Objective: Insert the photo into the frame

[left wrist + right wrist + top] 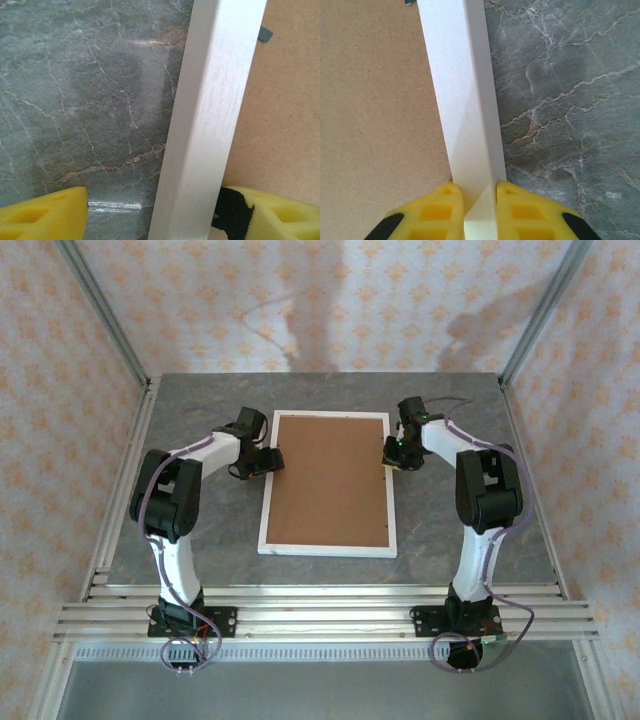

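Lying flat at the middle of the grey marble table, the white picture frame is face down, which is why the brown backing board fills its opening. Whether the photo already sits beneath that board is hidden.

Both arms reach in from opposite long sides, probably so the frame cannot slide or twist while the back is worked on.

- Right gripper: jaws closed on the right rail. In its wrist view the yellow fingers press both faces of the rail, one on the board side and one on the table side. Judged to be the anchoring hold.
- Left gripper: jaws spread wide, straddling the left rail without pinching it. The outer finger stands clear over bare table; the inner one rests on the board side, close to the rail. Judged ready to clamp or to withdraw — cannot tell which.

A small dark tab sits on the board at the rail's inner edge, likely a retaining clip.
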You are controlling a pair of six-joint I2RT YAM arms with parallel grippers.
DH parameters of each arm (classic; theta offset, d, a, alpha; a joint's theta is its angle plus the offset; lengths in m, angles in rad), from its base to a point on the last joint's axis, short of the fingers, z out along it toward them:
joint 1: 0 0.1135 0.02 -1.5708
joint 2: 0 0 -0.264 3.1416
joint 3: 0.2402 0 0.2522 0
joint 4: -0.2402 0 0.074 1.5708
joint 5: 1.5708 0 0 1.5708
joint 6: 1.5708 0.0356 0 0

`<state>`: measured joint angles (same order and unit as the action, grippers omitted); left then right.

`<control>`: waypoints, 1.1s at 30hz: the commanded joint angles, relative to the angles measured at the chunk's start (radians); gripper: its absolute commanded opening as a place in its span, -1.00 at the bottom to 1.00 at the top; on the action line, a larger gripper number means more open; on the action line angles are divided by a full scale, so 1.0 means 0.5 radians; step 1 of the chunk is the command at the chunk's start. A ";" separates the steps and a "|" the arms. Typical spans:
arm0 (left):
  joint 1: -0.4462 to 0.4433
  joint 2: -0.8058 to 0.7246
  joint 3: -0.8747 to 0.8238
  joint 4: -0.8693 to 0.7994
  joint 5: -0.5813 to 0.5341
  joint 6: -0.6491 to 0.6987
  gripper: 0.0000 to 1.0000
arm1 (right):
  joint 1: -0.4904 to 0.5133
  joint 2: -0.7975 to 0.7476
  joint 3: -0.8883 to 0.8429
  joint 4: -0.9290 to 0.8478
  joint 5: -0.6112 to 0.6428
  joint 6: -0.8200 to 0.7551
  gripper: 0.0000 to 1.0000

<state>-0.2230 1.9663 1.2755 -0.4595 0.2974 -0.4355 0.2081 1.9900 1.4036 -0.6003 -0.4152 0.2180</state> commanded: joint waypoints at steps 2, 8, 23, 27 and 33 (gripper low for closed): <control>-0.198 0.326 -0.161 0.015 0.184 -0.055 0.41 | 0.068 0.158 -0.041 0.032 0.010 0.087 -0.69; -0.202 0.286 -0.085 -0.054 0.179 -0.037 0.41 | 0.069 0.153 -0.031 0.013 0.043 0.087 -0.69; -0.153 -0.347 0.026 -0.192 -0.053 -0.014 0.51 | 0.037 0.110 -0.010 -0.039 0.125 0.077 -0.69; -0.134 -0.538 -0.169 -0.087 -0.050 -0.081 0.51 | 0.035 0.105 -0.005 -0.051 0.130 0.076 -0.69; -0.058 -0.734 -0.465 -0.014 -0.047 -0.108 0.52 | 0.035 0.105 -0.008 -0.051 0.131 0.071 -0.69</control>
<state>-0.2764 1.6241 1.0988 -0.4942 0.2768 -0.4721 0.2089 1.9903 1.4078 -0.6014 -0.3927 0.2344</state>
